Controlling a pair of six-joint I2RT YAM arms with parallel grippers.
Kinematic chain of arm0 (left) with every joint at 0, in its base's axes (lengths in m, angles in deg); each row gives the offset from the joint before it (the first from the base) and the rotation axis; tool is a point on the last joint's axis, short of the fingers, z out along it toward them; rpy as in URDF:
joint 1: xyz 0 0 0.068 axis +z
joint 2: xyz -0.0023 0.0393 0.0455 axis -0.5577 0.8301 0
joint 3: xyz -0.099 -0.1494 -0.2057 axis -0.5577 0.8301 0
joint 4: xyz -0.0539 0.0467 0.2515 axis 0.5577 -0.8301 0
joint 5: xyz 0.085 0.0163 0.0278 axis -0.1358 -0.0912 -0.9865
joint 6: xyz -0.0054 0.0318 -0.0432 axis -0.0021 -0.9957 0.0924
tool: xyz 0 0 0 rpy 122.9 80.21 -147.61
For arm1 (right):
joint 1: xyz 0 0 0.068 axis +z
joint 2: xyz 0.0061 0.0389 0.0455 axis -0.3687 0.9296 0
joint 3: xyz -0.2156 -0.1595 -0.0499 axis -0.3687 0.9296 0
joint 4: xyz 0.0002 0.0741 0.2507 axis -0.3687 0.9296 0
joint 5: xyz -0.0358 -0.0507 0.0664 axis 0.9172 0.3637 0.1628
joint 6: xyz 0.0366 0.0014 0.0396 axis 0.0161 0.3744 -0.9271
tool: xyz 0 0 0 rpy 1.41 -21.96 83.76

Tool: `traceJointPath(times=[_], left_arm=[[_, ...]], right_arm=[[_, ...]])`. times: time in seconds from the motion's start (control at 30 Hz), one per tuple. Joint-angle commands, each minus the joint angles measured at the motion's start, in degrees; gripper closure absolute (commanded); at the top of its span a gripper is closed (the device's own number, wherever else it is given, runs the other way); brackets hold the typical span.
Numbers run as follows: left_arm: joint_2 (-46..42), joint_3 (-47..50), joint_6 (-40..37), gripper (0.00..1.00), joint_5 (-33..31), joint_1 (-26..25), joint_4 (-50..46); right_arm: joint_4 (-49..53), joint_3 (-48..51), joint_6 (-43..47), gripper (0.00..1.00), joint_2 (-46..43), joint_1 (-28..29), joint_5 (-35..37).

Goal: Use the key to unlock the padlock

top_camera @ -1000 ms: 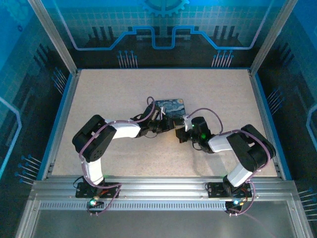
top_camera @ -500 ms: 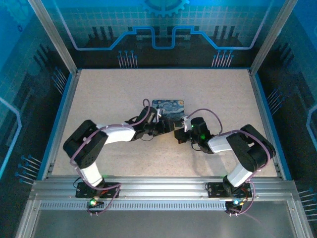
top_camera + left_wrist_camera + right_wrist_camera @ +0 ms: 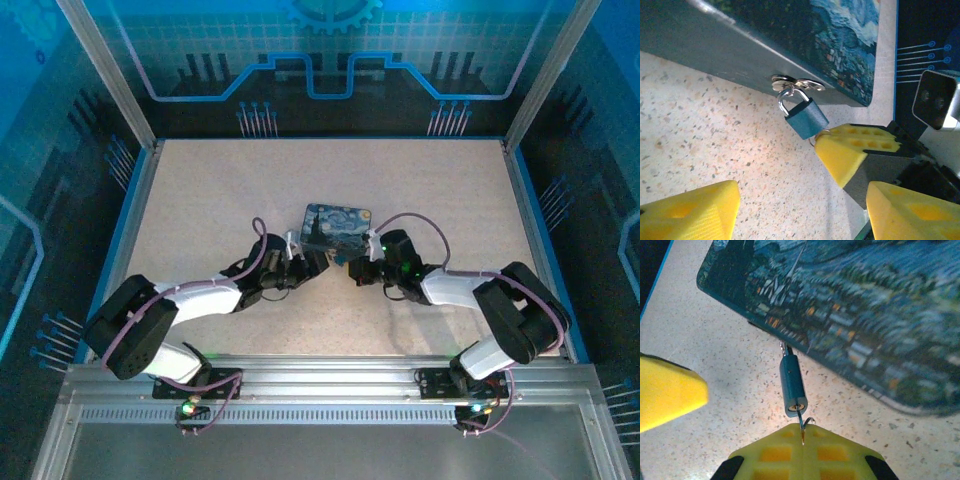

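Mid-frame, we see left gripper (image 3: 302, 266) backed off, jaws wide, empty; right gripper (image 3: 802, 442) pinches key (image 3: 801, 422) at padlock (image 3: 806, 119) keyhole; turn next.

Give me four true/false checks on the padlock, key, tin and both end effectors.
1. The padlock hangs from the hasp of the tin. True.
2. The left end effector grips the padlock. False: it is open and clear of the padlock.
3. The right end effector is shut on the key at the padlock's bottom. True.
4. The tin's lid stands open. False: it is shut.
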Motion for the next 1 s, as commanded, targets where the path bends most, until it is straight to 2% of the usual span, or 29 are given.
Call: traceJointPath(times=[0.0,0.17,0.5,0.63,0.97], left_arm=[[0.76,1.29,7.19,0.33,-0.34,-0.28,8.56],[4.41,3.44,12.53,0.38,-1.98,-0.91,15.29],[10.93,5.39,20.05,0.53,-5.14,-2.38,25.73],[11.12,5.05,20.69,0.53,-6.75,-2.88,25.78],[17.21,4.88,25.57,0.54,-6.88,-3.49,33.09]], right_arm=[[4.78,-2.53,-4.21,1.0,-0.64,1.56,-2.12],[9.58,-4.34,-5.02,1.0,-0.15,2.85,-1.6],[10.82,-5.14,-6.07,1.0,0.23,3.21,-1.51],[11.16,-5.49,-6.08,1.0,0.21,3.22,-1.67],[11.26,-6.23,-9.9,1.0,1.13,3.71,-3.14]])
